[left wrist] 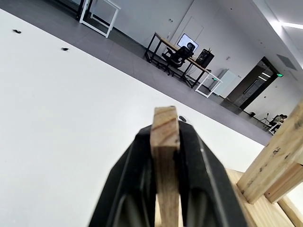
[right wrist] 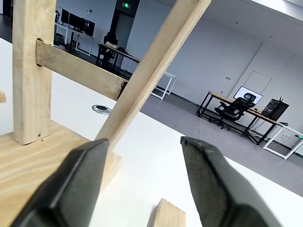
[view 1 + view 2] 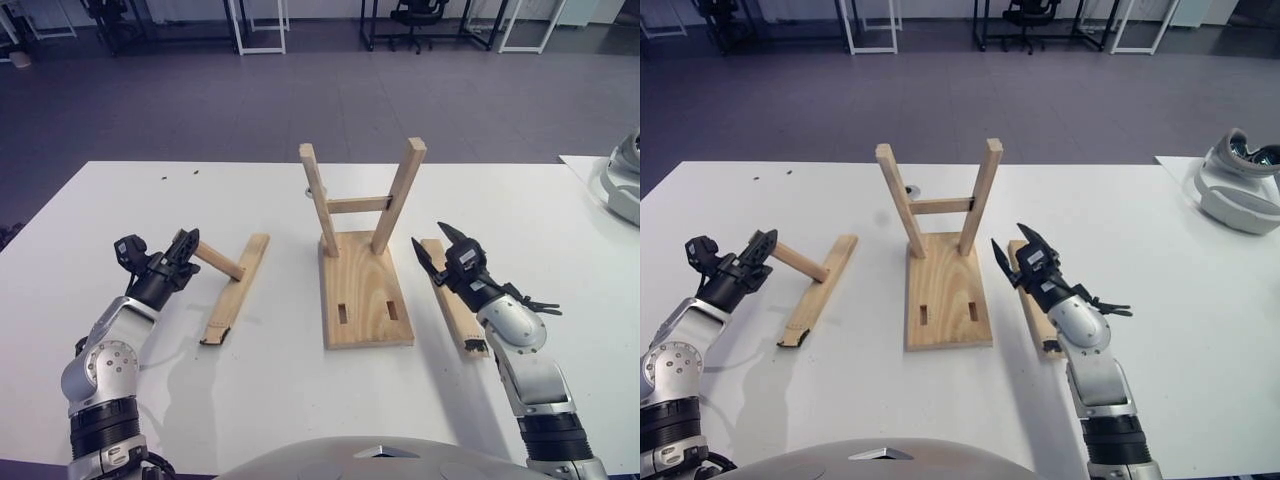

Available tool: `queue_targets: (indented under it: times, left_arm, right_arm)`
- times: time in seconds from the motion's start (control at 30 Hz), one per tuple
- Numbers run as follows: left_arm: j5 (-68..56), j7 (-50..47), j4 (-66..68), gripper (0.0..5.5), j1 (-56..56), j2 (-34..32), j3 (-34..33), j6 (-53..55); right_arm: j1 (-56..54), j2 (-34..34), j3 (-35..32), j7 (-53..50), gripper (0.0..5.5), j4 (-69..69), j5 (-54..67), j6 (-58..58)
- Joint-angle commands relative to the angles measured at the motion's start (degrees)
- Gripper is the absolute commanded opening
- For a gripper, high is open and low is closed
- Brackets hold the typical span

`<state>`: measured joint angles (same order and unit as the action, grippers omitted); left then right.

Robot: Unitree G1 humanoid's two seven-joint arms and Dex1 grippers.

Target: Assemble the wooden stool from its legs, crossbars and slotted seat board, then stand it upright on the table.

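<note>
Your L jaws pinch the crossbar (image 3: 220, 264); R jaws hang spread over the loose leg (image 3: 456, 315): close mid-length, squarely.

The seat board (image 3: 365, 300) lies mid-bench (image 3: 300, 400), with two legs (image 3: 318, 200) joined by a crossbar (image 3: 357, 205) standing on its far end. Left of it lies a loose leg (image 3: 240, 285), whose second crossbar (image 3: 217, 262) ends clamped in the left gripper (image 3: 188, 243). Just right of the board lies a further leg (image 3: 450, 295), with the right gripper (image 3: 430, 235) above it.

Head stereo pair looks fwd/down over bench (image 3: 120, 200); both share seat board (image 3: 365, 290). Wrist cams low, close behind fingers (image 1: 128, 189), facing outward.
</note>
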<state>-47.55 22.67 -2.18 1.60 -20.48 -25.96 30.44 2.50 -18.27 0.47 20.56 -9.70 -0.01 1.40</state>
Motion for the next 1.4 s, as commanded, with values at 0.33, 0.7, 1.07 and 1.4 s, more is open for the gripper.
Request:
queue_targets:
  times: [0.33,0.7,1.07,1.4]
  left_arm:
    - [14.09,-2.45,5.60,0.40,-5.44,-5.89,10.13,3.40]
    - [25.75,-8.83,15.78,0.40,-10.04,-8.52,20.82,-6.89]
    - [20.91,-4.80,12.37,1.00,-5.70,-5.25,18.57,-18.55]
    - [19.51,0.84,2.20,2.87,-6.26,-13.41,14.45,-0.94]
  right_arm:
    - [-0.74,-0.62,0.77,-1.20,2.83,-1.31,-2.34,-1.34]
    - [-1.82,-1.64,0.83,-2.14,2.83,-1.53,-6.40,-0.54]
    - [-2.99,-1.50,1.26,-2.75,2.83,-1.46,-7.46,-0.95]
    - [-0.62,0.33,2.55,-6.66,2.83,-1.91,-10.05,-1.78]
